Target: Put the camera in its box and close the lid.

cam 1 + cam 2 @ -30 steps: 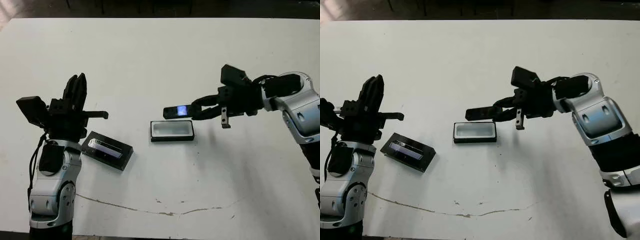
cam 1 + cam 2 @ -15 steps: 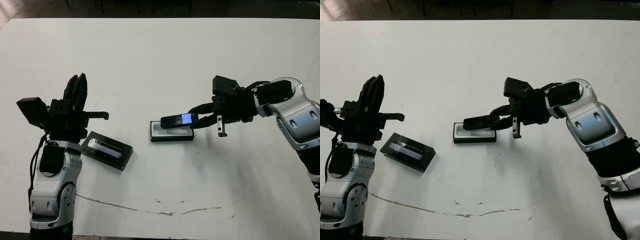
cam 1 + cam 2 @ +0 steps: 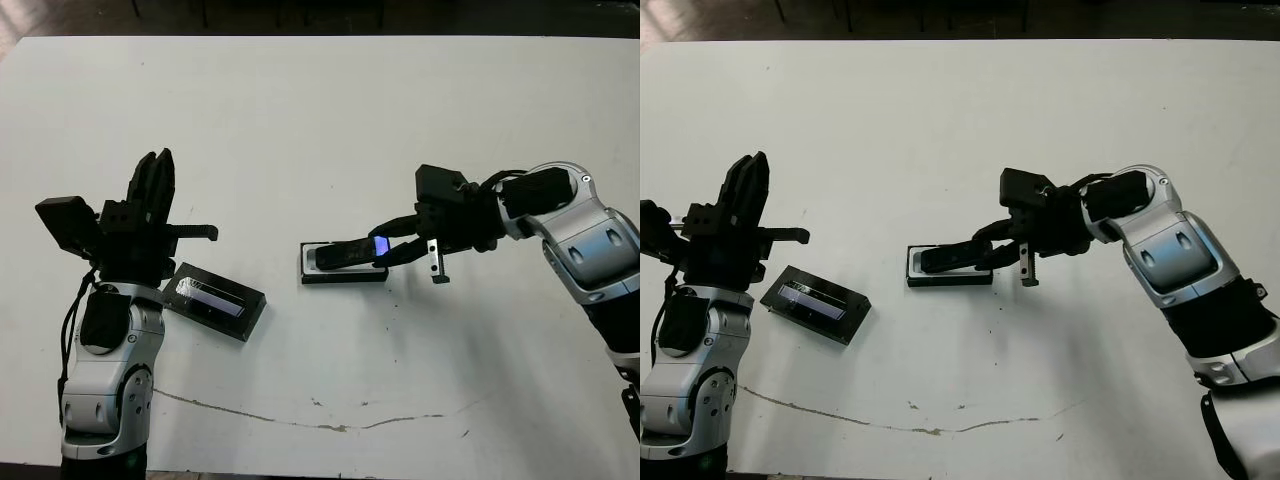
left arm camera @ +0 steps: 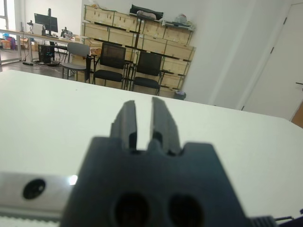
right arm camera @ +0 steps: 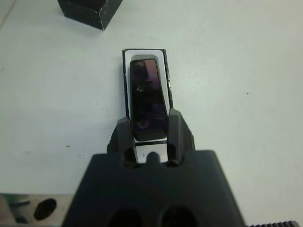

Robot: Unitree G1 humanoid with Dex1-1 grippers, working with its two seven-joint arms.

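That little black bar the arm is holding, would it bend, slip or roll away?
The camera looks like a stiff, flat-sided bar, so it probably won't bend or roll. Its glossy face hints it could be slippery, but the right gripper holds it by its sides, over the box.

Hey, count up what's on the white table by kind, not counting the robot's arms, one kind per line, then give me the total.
Camera: 1, held by the right gripper, tilted into the box
Box: 1, lined in white
Lid: 1, lying flat near the left arm
Total: 3
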